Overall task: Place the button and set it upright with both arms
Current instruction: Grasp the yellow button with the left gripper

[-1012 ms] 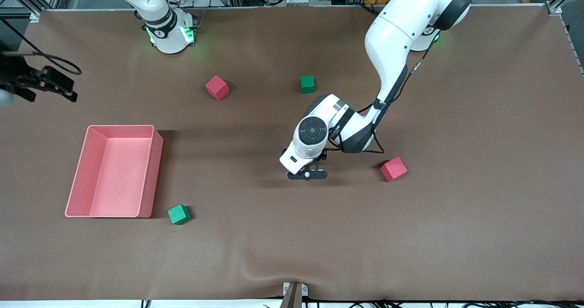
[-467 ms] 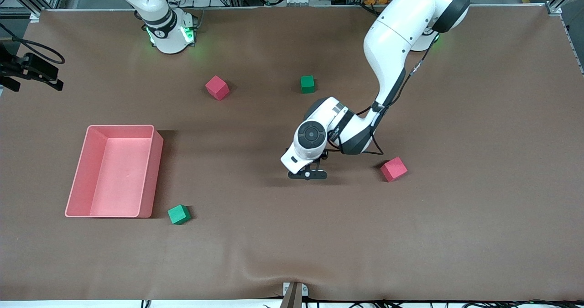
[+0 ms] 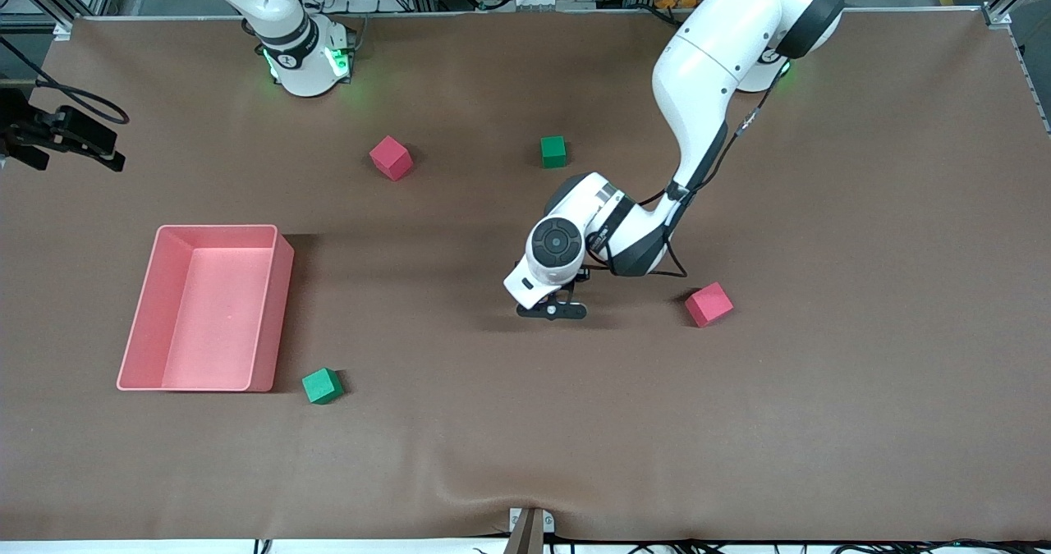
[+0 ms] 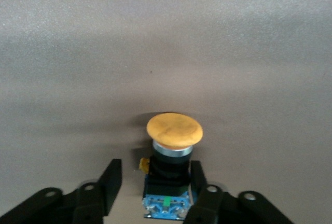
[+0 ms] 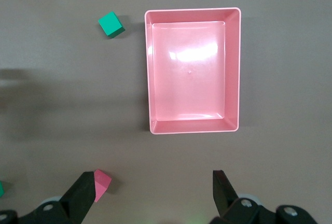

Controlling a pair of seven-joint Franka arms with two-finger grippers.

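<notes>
- the left hand is sitting low over the middle of the tabletop, partly open, with the button lying between its fingers.
- one finger is resting against the button's black body while the other is standing a little apart from it, so as i'm reading it nothing is gripped yet.
- the orange cap is pointing away from the wrist and the bluish end is facing back toward the palm; the button seems to be lying on its side, though i'm not certain.
- to do this well, i'm thinking the hand should be squeezing on the black body, just short of the cap's rim, not on the cap or the bluish end.
- the touching finger is likely to be nudging the button sideways, so centring the body between both pads before clamping is worth the care.
- a gentle, even squeeze is what i'm hoping for; the round body could be rolling or popping out otherwise.
- the right hand is waiting, spread wide and holding nothing, up over the right arm's end of the tabletop, with the pink bin just ahead of its fingertips.
</notes>
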